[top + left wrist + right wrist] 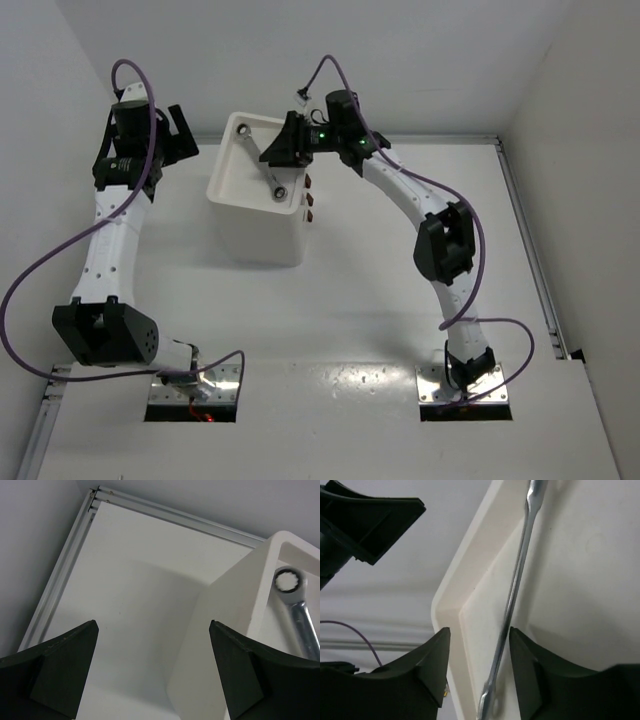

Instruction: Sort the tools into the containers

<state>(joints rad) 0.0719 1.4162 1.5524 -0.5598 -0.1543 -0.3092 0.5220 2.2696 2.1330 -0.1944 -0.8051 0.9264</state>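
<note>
Leaning inside the large bin (218,165), the silver wrench (517,580) looks stiff, heavy and slippery; best pinched mid-shank. Above the bin the right gripper (477,635) hangs parted, pinching nothing; the left gripper (153,625) gapes beside it.

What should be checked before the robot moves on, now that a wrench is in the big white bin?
1. Wrench lies inside the large bin: ok.
2. Right fingers parted around the wrench: ok.
3. Right fingers fully clear of the wrench: cannot tell, as it sits close to one finger.
4. Left fingers wide open with nothing between them: ok.
5. Next tool located: cannot tell, only small red bits show beside the bin.
</note>
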